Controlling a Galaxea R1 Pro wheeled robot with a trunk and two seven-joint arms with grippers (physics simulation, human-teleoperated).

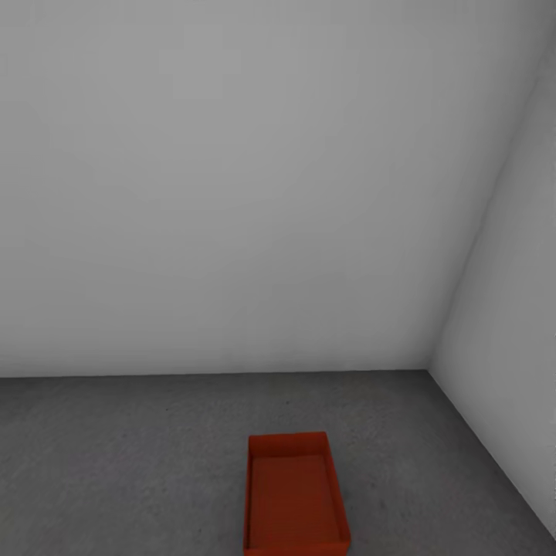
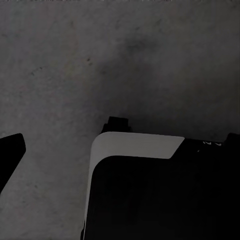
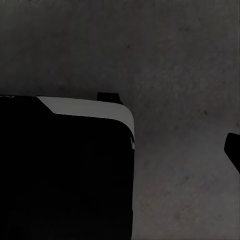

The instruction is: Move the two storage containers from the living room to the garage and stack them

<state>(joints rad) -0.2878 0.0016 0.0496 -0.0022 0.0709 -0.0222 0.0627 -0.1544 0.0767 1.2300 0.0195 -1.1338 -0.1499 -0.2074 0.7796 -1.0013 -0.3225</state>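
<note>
One orange-red storage container (image 1: 295,496) sits open-topped and empty on the dark grey concrete floor (image 1: 116,463) of the garage, near the corner of two grey-white walls. It lies low in the head view, just ahead of me, with its near end cut off by the picture's edge. The second container is out of view. A black fingertip (image 2: 11,152) of my left gripper (image 2: 120,150) shows over bare floor, far out to one side. A black fingertip (image 3: 233,150) of my right gripper (image 3: 120,147) shows the same way. Both grippers hold nothing.
The back wall (image 1: 232,193) meets the side wall (image 1: 510,324) in a corner at the right. My black base with its white edge (image 2: 135,145) (image 3: 90,110) stands on the concrete below both wrists.
</note>
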